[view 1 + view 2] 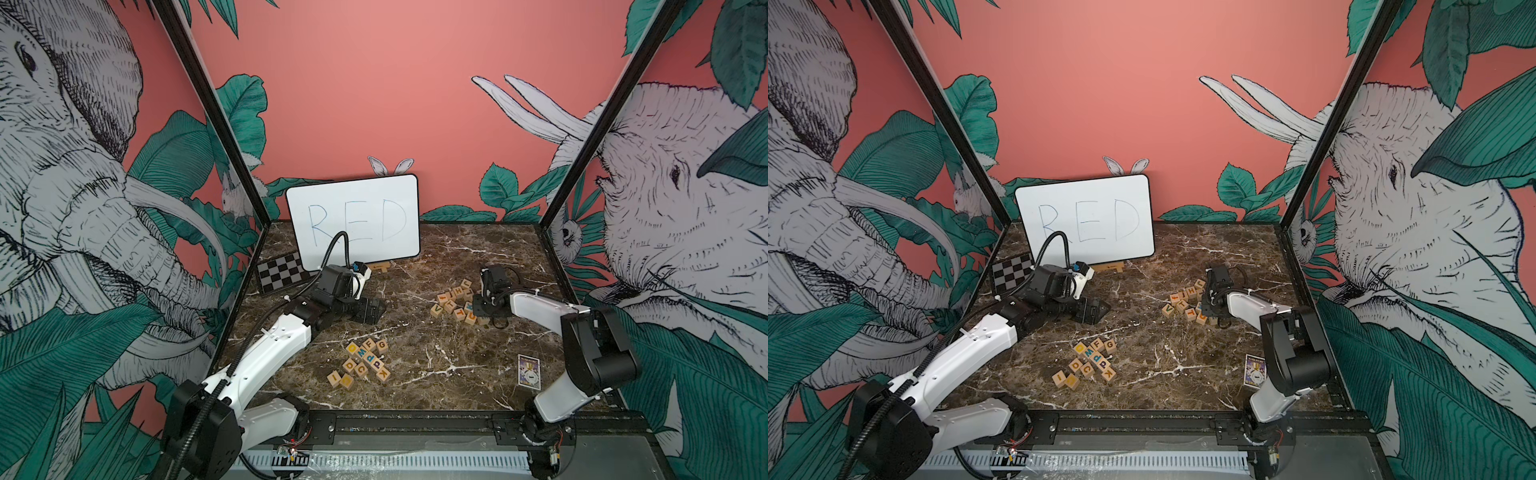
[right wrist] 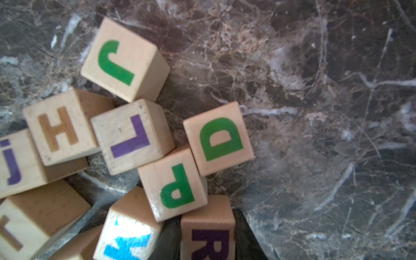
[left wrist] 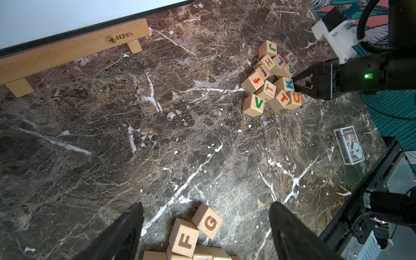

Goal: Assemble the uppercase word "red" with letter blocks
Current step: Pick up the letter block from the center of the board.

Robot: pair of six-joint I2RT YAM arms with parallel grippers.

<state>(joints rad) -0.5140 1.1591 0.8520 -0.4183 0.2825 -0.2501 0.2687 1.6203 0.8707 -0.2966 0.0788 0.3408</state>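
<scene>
The marble counter (image 1: 436, 257) has open room in front of the white board (image 1: 353, 220), and no word is laid out there yet. The letter blocks lie in two heaps: a far heap (image 1: 455, 305) and a near heap (image 1: 363, 361).

The right tool (image 3: 296, 82) is down at the far heap's edge, clenched on the R block (image 2: 208, 236), with a dark finger showing on each side of it (purple R facing up). The left tool (image 1: 376, 311) hangs released above the near heap, holding nothing.

The step in hand looks like drawing the R out. The P block (image 2: 173, 186) sits hard against it and the K block (image 2: 126, 243) is just beside one finger, so a straight lift should serve better than a sideways drag. Set it down letter-up, leaving room for two more.

The green D block (image 2: 219, 138) lies close by; I can read no E face.
</scene>
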